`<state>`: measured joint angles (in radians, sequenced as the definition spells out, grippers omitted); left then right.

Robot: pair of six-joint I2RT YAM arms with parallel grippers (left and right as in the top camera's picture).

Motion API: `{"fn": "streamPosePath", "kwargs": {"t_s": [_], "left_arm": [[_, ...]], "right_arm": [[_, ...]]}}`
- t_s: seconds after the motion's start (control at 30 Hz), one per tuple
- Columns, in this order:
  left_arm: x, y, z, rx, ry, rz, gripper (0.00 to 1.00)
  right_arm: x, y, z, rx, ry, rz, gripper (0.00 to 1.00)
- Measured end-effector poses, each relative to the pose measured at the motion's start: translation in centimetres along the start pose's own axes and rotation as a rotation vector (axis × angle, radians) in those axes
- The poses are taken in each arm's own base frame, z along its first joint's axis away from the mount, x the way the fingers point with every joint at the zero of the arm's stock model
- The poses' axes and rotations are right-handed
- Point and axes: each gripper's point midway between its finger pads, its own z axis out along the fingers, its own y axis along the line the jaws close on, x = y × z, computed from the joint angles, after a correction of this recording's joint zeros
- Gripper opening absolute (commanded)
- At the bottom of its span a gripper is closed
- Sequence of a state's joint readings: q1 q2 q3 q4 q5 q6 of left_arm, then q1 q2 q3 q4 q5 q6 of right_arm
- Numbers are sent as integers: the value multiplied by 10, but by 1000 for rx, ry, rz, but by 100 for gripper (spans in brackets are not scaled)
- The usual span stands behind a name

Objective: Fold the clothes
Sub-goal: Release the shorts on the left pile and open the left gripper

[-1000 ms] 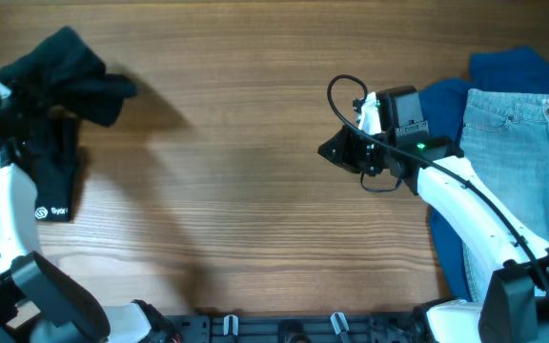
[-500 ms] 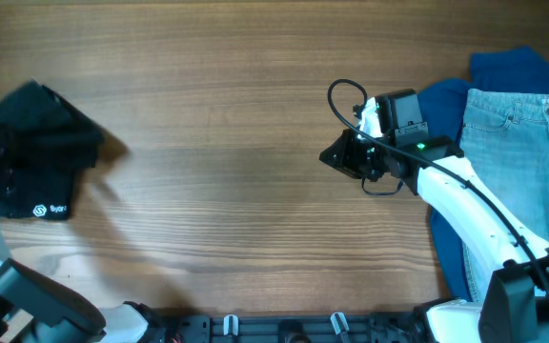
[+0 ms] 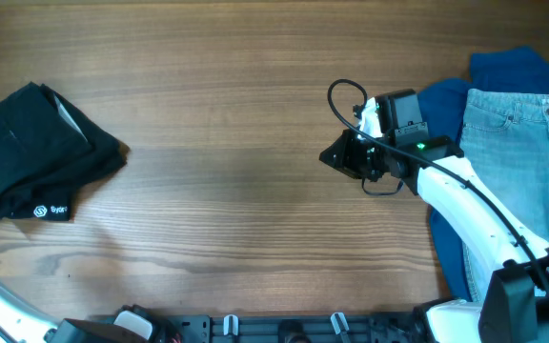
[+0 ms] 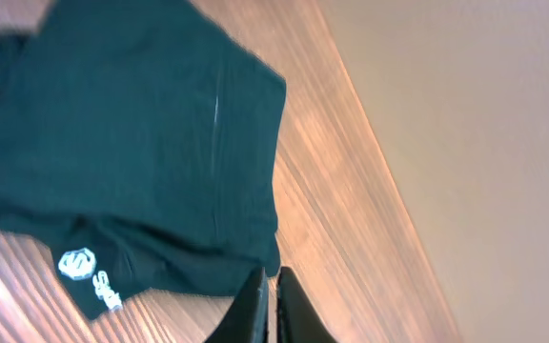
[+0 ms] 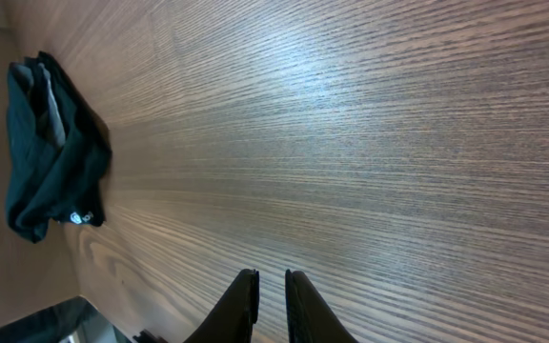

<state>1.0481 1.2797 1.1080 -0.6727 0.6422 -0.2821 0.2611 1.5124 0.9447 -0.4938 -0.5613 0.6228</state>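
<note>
The black shorts-like garment (image 3: 41, 152) lies folded at the table's left edge, a white logo near its front hem. It also shows in the left wrist view (image 4: 141, 143) and, small and far, in the right wrist view (image 5: 55, 143). My left gripper (image 4: 270, 276) is shut and empty, hovering just off the garment's edge; it is partly in the overhead view. My right gripper (image 3: 336, 154) is slightly open and empty above bare wood right of centre, its tips showing in the right wrist view (image 5: 272, 281). Light-blue jeans (image 3: 527, 162) lie on a blue garment (image 3: 503, 67) at far right.
The wooden table (image 3: 236, 191) spans the view. A black cable (image 3: 343, 95) loops above the right wrist. The right arm's white link (image 3: 475, 214) crosses the blue garment's left edge. A black rail (image 3: 284, 329) runs along the front edge.
The left arm let go of the bunched, lifted black garment and drew back to the left edge. The garment now lies flat and folded. The right arm barely moved.
</note>
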Motion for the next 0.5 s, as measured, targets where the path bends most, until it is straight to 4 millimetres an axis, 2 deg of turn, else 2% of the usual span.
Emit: {"fn": "streamPosePath", "kwargs": {"t_s": [0.1,0.17,0.23,0.27,0.3,0.37,0.43,0.5], "left_arm": [[-21,1,26,-28,-57,79,4],[-22,6,61,-33,-30,105,4],[-3,21,92,-64,62,77,4],[17,36,112,-96,147,43,4],[30,46,121,-118,197,20,4],[59,65,132,-166,308,-38,4],[86,82,135,-216,411,-96,4],[98,89,133,-249,459,-124,4]], "right_arm": [[0,0,0,0,0,1,15],[0,0,0,0,0,0,15],[0,0,0,1,1,1,15],[1,-1,0,2,3,3,15],[1,-1,0,4,5,4,15],[2,-2,0,6,9,7,15],[3,-2,0,8,11,9,15],[3,-2,0,8,11,9,15]]}}
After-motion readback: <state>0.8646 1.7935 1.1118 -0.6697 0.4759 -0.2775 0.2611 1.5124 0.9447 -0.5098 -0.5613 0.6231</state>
